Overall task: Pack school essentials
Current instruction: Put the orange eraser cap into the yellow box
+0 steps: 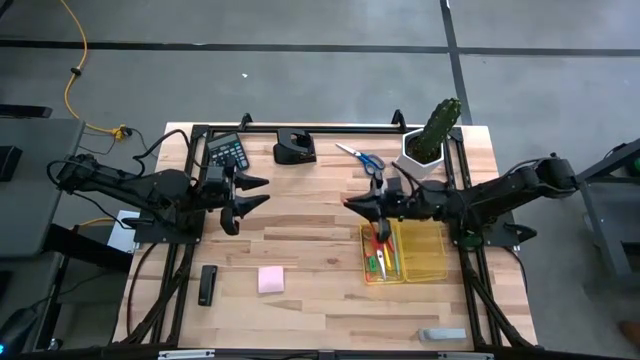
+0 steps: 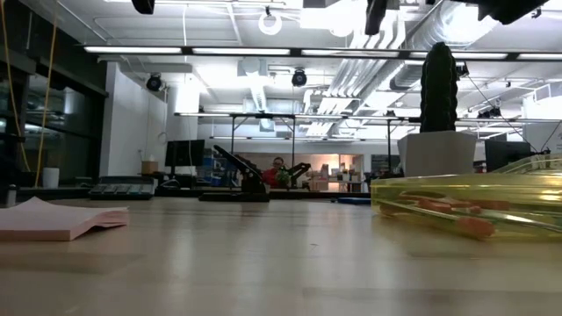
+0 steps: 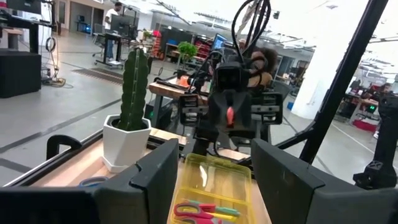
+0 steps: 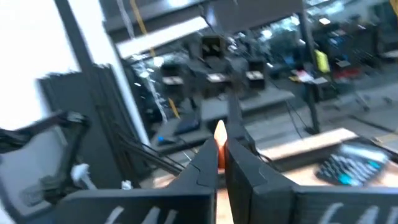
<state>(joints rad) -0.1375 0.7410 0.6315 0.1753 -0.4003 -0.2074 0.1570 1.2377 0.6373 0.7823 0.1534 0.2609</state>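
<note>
A: Where do you stand with the packing?

B: You are part of the way. The tray [image 1: 425, 255] on the right half of the table [image 1: 320, 240] already holds the red scissors [image 1: 381, 262] and some thin pens [image 1: 392, 262] beside them. In the left wrist view you see the same scissors lying at the near end of the tray.

A: And my right gripper?

B: Your right gripper [image 1: 352, 203] is high above the table, just at the far end of the tray. Its fingers are pressed together on a small orange-red bit [image 4: 219, 138], which sticks out between the tips in the right wrist view. I judge you are carrying it to the tray, but it is not in yet.

A: What is left outside?

B: The blue scissors [image 1: 362, 158] lie at the far edge, near the cactus [image 1: 438, 128]. The pink pad [image 1: 270, 279] lies alone on the near left part of the table, well apart from the tray. Other dark things are also out, but whether they belong to the essentials, I cannot tell.

A: The left arm?

B: Your left gripper [image 1: 250, 192] waits above the left side with its fingers partly open and holds nothing. It is nearer to the pad, so I think the pad is for it.
</note>
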